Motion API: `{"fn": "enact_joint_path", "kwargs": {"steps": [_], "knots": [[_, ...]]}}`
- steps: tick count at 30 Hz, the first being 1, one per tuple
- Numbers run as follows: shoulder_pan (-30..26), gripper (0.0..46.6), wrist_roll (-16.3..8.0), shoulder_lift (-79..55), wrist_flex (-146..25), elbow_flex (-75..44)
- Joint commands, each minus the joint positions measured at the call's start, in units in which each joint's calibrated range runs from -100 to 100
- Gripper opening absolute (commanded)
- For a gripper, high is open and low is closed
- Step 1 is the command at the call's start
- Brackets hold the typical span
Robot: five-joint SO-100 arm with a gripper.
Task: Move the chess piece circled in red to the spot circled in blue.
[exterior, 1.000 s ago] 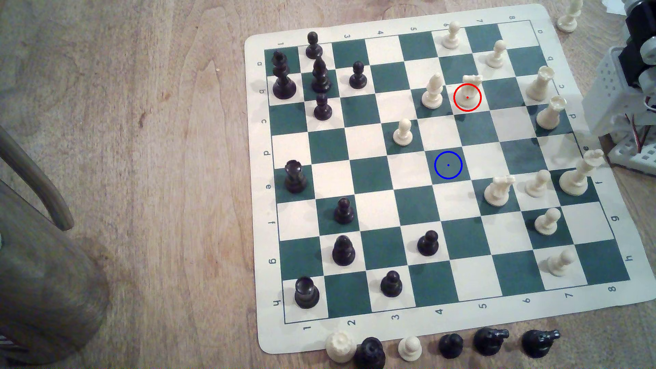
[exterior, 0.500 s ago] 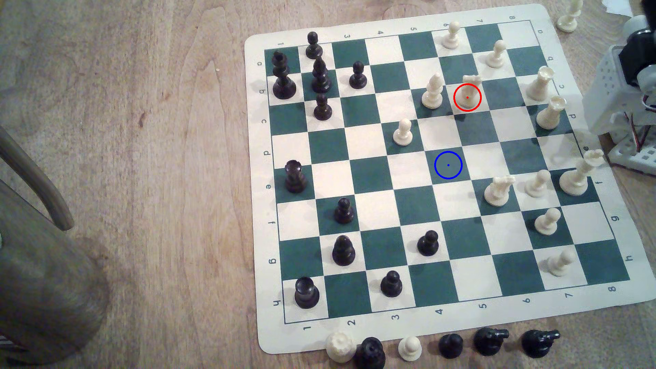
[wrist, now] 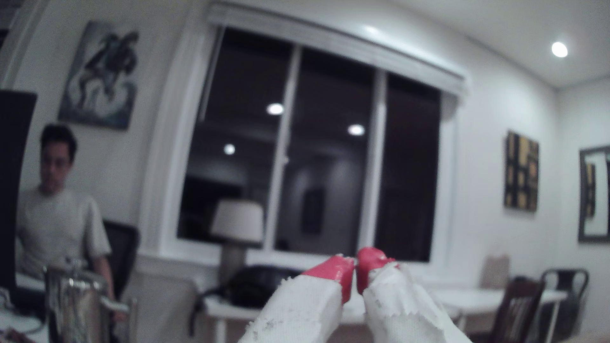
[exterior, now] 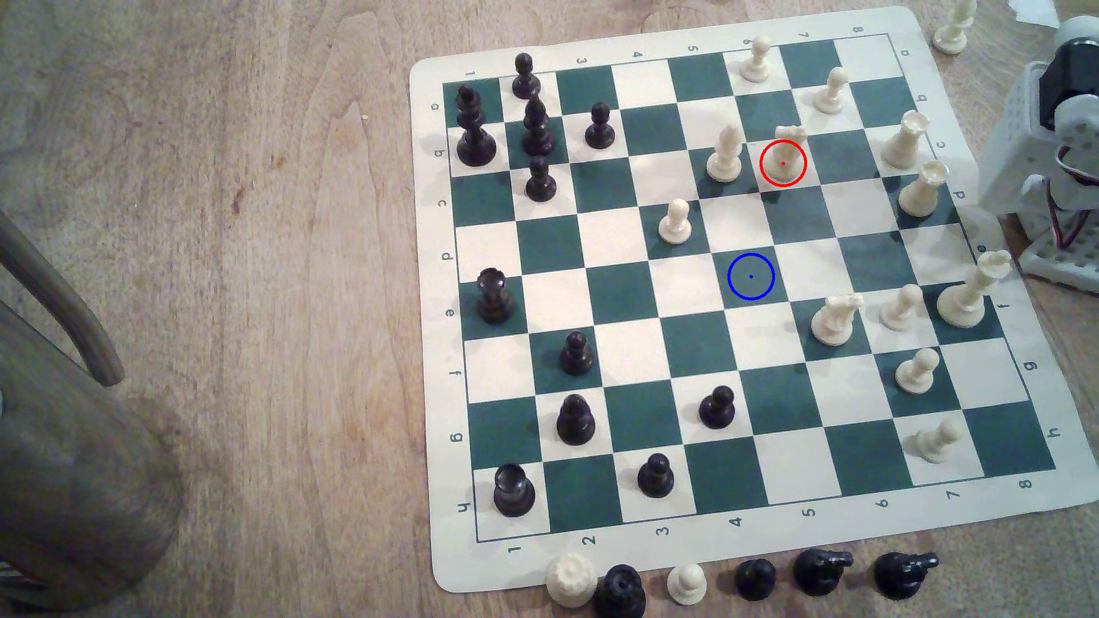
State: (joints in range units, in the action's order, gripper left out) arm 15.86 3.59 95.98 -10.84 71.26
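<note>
The chess piece, a cream-white knight (exterior: 784,155), stands on a cream square inside the red ring, towards the board's far right in the exterior view. The spot (exterior: 751,276) is a bare dark green square with a blue ring, two rows nearer and slightly to the exterior view's left. My arm (exterior: 1064,119) sits off the board at the exterior view's right edge, well away from both. In the wrist view my gripper (wrist: 355,264) points out at the room; its red fingertips (wrist: 333,268) nearly touch, with nothing between them.
A tall cream bishop (exterior: 725,154) stands just to the exterior view's left of the knight. A cream pawn (exterior: 675,222) and a second cream knight (exterior: 834,319) flank the spot. Captured pieces (exterior: 755,577) line the mat's near edge. A person (wrist: 56,204) sits across the room.
The arm's upper part at the exterior view's right edge has turned and shifted. No piece on the board has moved.
</note>
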Motion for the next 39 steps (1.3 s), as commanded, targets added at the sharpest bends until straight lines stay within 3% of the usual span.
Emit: {"fn": "enact_joint_path", "kwargs": {"steps": [1, 6, 10, 11, 13, 16, 21, 23, 25, 28, 30, 39], "knots": [[2.0, 0.3, -0.1, -0.2, -9.9, -4.4], [2.9, 0.3, -0.1, -0.2, -19.1, -9.0], [5.6, 0.2, -0.1, -0.2, -36.7, -12.1], [3.1, 1.0, -0.1, -0.2, -36.8, -11.1], [3.2, 1.3, -0.1, -0.2, -37.5, -11.2], [2.2, 0.9, -5.5, -0.2, -40.7, -10.9], [1.7, 0.4, -5.2, -0.7, -45.8, -11.7], [1.8, 4.6, -5.2, -2.2, -47.2, -12.8], [2.3, 12.0, -5.7, -7.9, -52.7, -17.4], [2.3, 14.0, -5.6, -13.2, -57.7, -21.2], [1.9, 18.2, -5.5, -18.7, -60.7, -23.9], [0.8, 18.8, -6.6, -37.1, -65.9, -33.9]]}}
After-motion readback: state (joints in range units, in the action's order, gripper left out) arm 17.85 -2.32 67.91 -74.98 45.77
